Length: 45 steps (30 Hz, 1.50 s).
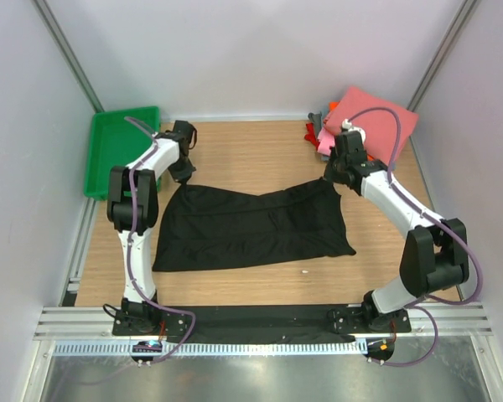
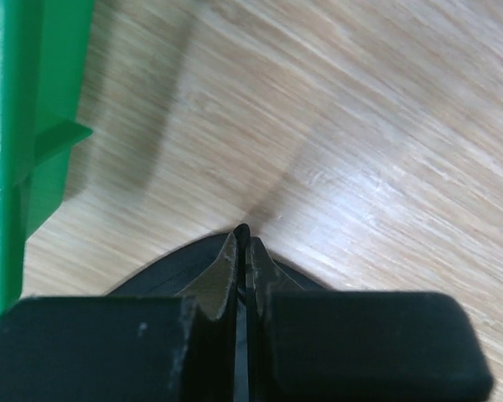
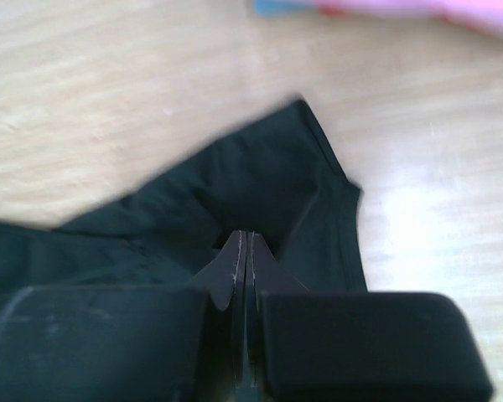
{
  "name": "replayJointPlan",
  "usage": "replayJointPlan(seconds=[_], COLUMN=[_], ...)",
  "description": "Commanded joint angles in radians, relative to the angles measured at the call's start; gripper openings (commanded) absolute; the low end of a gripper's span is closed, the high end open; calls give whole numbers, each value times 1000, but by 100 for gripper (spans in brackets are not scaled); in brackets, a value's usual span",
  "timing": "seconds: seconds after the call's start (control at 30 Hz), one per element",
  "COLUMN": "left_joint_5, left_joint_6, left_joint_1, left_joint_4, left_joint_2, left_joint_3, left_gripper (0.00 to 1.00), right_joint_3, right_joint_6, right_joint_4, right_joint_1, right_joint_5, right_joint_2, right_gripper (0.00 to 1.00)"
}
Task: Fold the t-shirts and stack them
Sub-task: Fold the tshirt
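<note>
On the table [image 1: 260,159], left fingers [image 2: 230,261] and right fingers [image 3: 234,258] pinch black t-shirt [image 1: 251,226] corners.

A robotics lab test cell is indicated. A wood-grain tabletop [image 1: 260,151] is enclosed by plain white panels [image 1: 260,59] beyond and to both sides of the jaws. Aluminium struts [image 1: 69,54] are seen at the far corners, and a slotted aluminium rail [image 1: 75,322] is fitted behind the jaws.

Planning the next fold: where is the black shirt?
Top view: the black shirt lies spread centrally, between the green tray at left and pink shirt at right.
</note>
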State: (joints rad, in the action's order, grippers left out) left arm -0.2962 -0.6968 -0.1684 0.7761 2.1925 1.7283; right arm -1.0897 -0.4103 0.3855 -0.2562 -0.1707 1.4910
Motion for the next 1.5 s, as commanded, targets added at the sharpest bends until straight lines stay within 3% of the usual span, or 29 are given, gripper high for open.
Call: replayJointPlan(seconds=[0.0, 0.13, 0.3, 0.73, 1.03, 1.23, 1.47], left_joint_5=[-44, -96, -113, -121, -153, -193, -231], left_joint_6=[22, 28, 34, -1, 0, 45, 68], left_joint_1=[3, 1, 3, 3, 3, 3, 10], left_joint_4=[77, 120, 123, 75, 32, 64, 137], left_joint_2=[-51, -135, -224, -412, -510, -504, -407], left_joint_3=[43, 21, -47, -329, -440, -322, -168], left_gripper=[0, 0, 0, 0, 0, 0, 0], right_joint_3=[-178, -308, -329, -73, 62, 68, -76], right_joint_6=[41, 59, 67, 44, 10, 4, 47], right_joint_4=[-7, 42, 72, 46, 72, 67, 44], right_joint_1=[-2, -2, -2, -2, -2, 0, -2], right_joint_5=[22, 28, 13, 13, -9, -4, -18], right_joint_2=[52, 100, 88, -90, -268, -279, -135], right_gripper=[1, 1, 1, 1, 1, 1, 1])
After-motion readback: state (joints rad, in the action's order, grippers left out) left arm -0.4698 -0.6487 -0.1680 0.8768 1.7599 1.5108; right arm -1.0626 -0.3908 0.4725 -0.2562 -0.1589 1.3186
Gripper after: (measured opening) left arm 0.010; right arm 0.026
